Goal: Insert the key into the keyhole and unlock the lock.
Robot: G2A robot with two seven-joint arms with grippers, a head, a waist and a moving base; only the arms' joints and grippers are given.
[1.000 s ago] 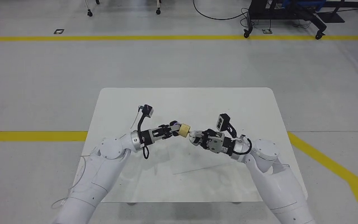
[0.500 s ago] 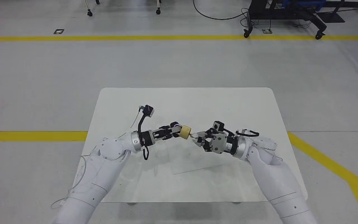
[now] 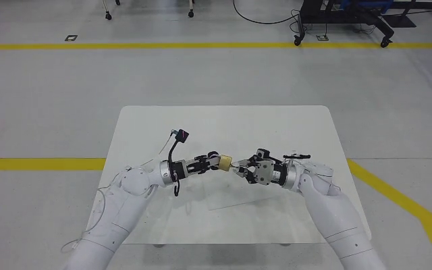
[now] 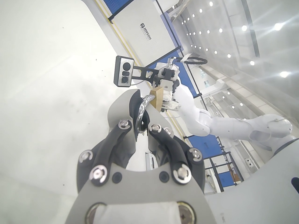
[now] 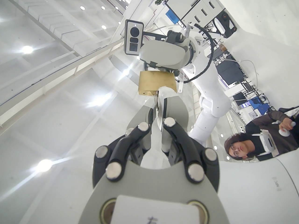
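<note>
The fingers (image 5: 176,108) of your right gripper (image 5: 161,108) are pressed together on the key (image 5: 155,97), a thin metal blade that stands out past the fingertips and points at the brass padlock (image 5: 156,82). The tip of the blade is in the lower face of the padlock body, where the keyhole should be, but you cannot tell from these views how deep it sits. The step in hand is, I judge, the turning of the key in the lock. The next move asks you to open the right gripper and leave the key in the padlock while the other arm holds firm. Your left gripper (image 4: 139,110) is clenched on the steel shackle (image 4: 146,99), so the body hangs free beyond the fingers and may swing or twist if you push off-axis. The padlock is small, square and yellow-gold with a braided-looking shackle. It is held in the air between both grippers, above the middle of the white table (image 3: 283,128), near its front half.
</note>
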